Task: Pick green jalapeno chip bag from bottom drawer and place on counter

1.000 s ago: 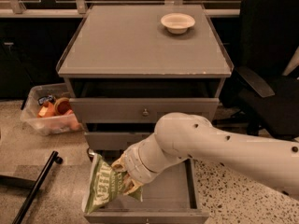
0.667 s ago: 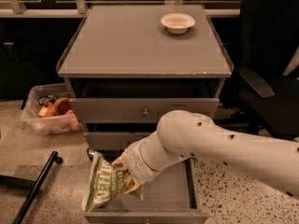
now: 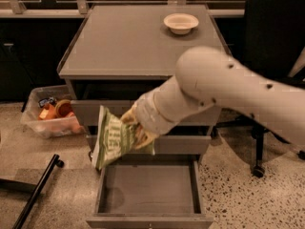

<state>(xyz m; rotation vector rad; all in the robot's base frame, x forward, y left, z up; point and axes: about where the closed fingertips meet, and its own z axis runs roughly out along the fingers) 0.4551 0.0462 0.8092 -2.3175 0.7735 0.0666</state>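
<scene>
Has raised the green jalapeno chip bag [image 3: 112,140] out of the bottom drawer [image 3: 150,191] since a second ago, up in front of the upper drawer fronts [image 3: 95,111]. Far left on the floor: a clear plastic bin [image 3: 35,120] with orange items inside; nearer, a black pole [image 3: 35,194] lying slantwise. Next, the bag, hanging tilted in the air above the drawer's left part, touching neither it nor the counter [image 3: 133,42]. Just right of the bag, the gripper [image 3: 136,128], jaws clamped on the bag's right edge. Below, the drawer pulled out toward the near side. On the counter's far right, a cream bowl [image 3: 181,23]. Far right, a black office chair [image 3: 274,56].
</scene>
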